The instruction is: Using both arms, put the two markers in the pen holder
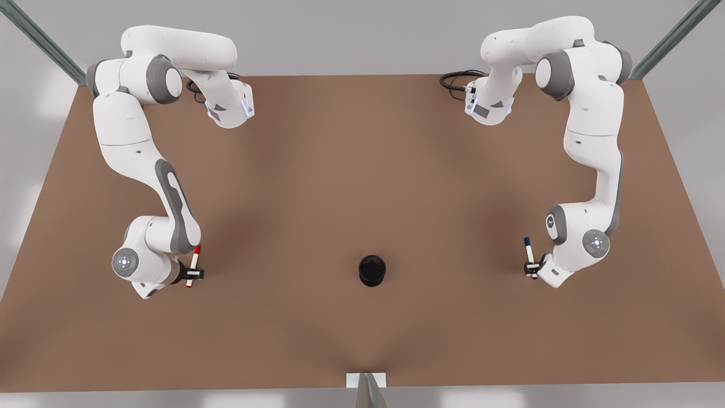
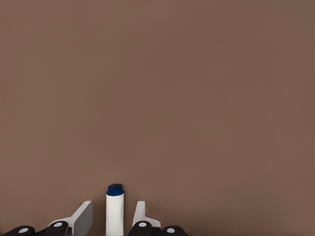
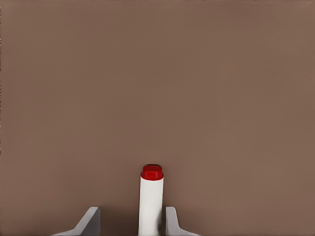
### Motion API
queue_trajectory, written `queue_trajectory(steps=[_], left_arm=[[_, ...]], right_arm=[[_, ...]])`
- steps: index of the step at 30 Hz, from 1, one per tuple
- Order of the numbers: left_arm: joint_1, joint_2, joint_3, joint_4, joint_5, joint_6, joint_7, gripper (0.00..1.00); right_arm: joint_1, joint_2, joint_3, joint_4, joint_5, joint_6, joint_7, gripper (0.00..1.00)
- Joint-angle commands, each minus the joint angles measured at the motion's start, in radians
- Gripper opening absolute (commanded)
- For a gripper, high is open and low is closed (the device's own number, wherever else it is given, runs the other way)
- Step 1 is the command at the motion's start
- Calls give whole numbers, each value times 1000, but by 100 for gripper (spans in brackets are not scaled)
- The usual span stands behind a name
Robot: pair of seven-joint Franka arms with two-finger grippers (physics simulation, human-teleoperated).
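The red-capped marker (image 1: 193, 266) lies on the brown table at the front view's left, and my right gripper (image 1: 192, 275) is down over it. Seen from the right wrist, this marker (image 3: 151, 201) sits between the open fingers (image 3: 170, 219), closer to one of them, with my right gripper (image 3: 133, 212) not clamped. At the front view's right lies the blue-capped marker (image 1: 529, 258), straddled by my left gripper (image 1: 533, 267). The left wrist view has that marker (image 2: 114, 211) inside my left gripper (image 2: 112, 216), a small gap on each side. The black pen holder (image 1: 372, 271) stands upright between both arms.
The brown table (image 1: 362, 170) stretches wide between the arm bases. Black cables (image 1: 456, 79) coil near the back edge by the base at the front view's right. A metal post bracket (image 1: 366, 382) sits at the table's front edge, below the pen holder.
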Motion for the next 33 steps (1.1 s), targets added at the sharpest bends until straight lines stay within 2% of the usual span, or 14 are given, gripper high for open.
queue_trajectory(steps=[1, 3, 8, 10, 13, 18, 21, 23, 25, 29, 33], left_arm=[[1, 1, 0, 1, 1, 5, 4, 53], [1, 2, 0, 1, 1, 10, 4, 47], [-1, 8, 0, 1, 2, 13, 2, 43], [-1, 8, 0, 1, 1, 14, 2, 35], [-1, 8, 0, 1, 1, 14, 1, 22], [-4, 8, 0, 1, 1, 14, -6, 21], [-9, 2, -2, 2, 1, 10, -10, 21], [-10, -1, -2, 2, 1, 8, -10, 21], [-12, -10, -2, 4, 1, 5, -19, 21], [-42, -58, -40, 25, -9, -58, -68, 21], [-42, -142, -94, 79, -110, -204, -70, 21]], right_arm=[[0, -1, 0, 0, 1, 18, -38, 55], [-2, 0, 0, 0, 1, 20, -38, 52], [0, 0, 0, -12, 1, 30, -38, 47], [2, 0, 0, -12, 0, 30, -39, 44], [2, 0, 0, -11, 0, 29, -38, 32], [6, -1, 2, -4, -2, 24, -38, 21], [5, -32, 23, 42, -5, -9, -36, 21], [11, -70, 60, 150, -8, -134, -33, 21], [14, -104, 80, 164, -8, -137, -32, 21], [12, -135, 178, 206, -5, -134, -16, 21], [29, -132, 203, 236, -8, -129, 8, 21]])
